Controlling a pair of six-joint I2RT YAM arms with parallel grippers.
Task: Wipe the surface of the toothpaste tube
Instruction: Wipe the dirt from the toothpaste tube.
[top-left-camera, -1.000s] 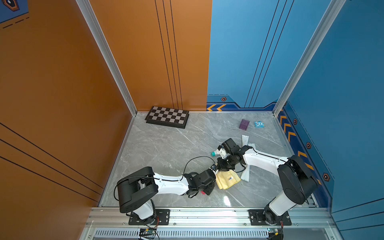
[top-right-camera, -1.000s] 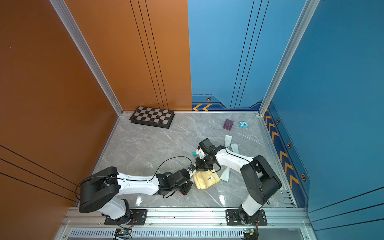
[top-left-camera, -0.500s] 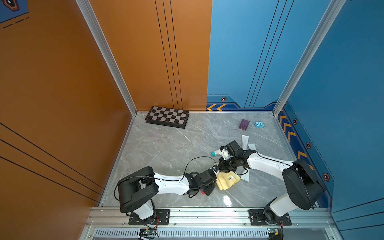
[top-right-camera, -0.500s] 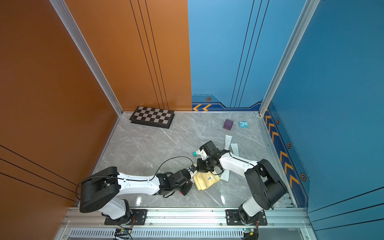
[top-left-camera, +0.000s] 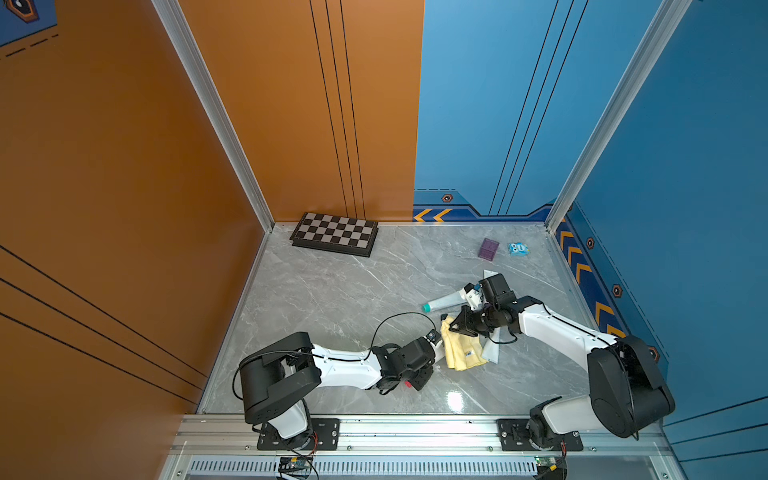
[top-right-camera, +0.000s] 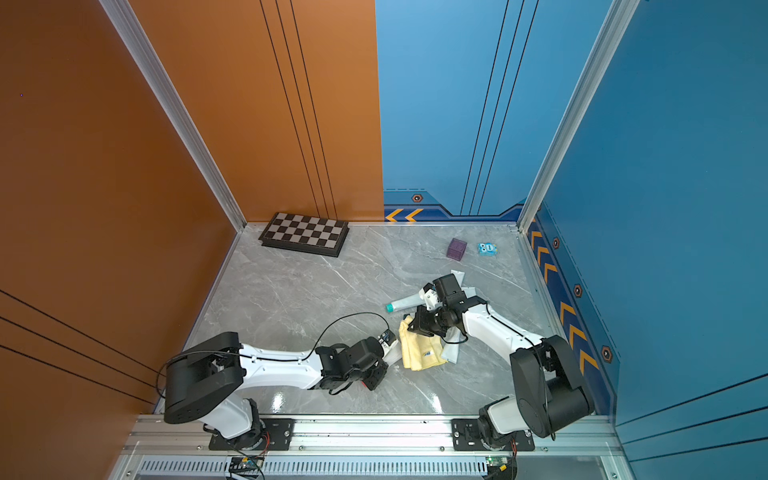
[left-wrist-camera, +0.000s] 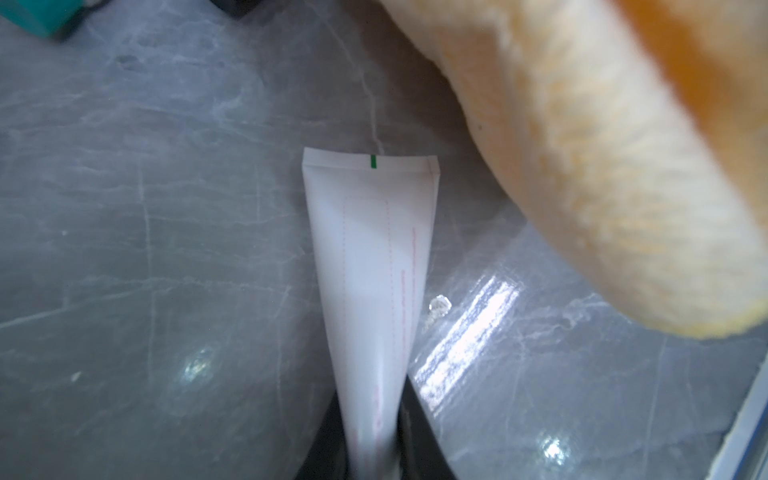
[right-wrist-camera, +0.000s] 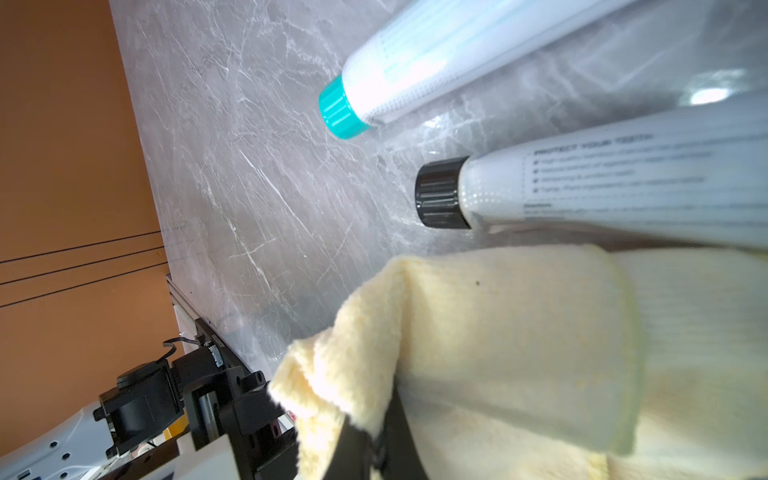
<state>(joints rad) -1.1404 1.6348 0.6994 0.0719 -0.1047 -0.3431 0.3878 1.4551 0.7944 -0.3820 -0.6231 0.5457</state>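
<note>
My left gripper (left-wrist-camera: 374, 436) is shut on the narrow end of a white toothpaste tube (left-wrist-camera: 370, 257), which points away from the jaws just over the marble floor. In a top view the same tube (top-right-camera: 392, 354) pokes out of the left gripper (top-right-camera: 384, 353) beside a folded yellow cloth (top-right-camera: 419, 349). My right gripper (right-wrist-camera: 374, 440) is shut on an edge of the cloth (right-wrist-camera: 519, 332). In both top views it pinches the cloth's far corner, the right gripper (top-left-camera: 455, 326) standing over the cloth (top-left-camera: 461, 349). The cloth lies beside the tube, apart from it.
A white tube with a teal cap (top-left-camera: 446, 301) (right-wrist-camera: 415, 62) and a grey tube with a black cap (right-wrist-camera: 602, 187) (top-right-camera: 451, 353) lie near the right gripper. At the back are a chessboard (top-left-camera: 334, 235), a purple box (top-left-camera: 487, 248) and a small blue box (top-left-camera: 518, 248).
The right arm's elbow and wrist have swung a little to the right while its gripper keeps hold of the cloth. The left arm and its tube have barely moved.
</note>
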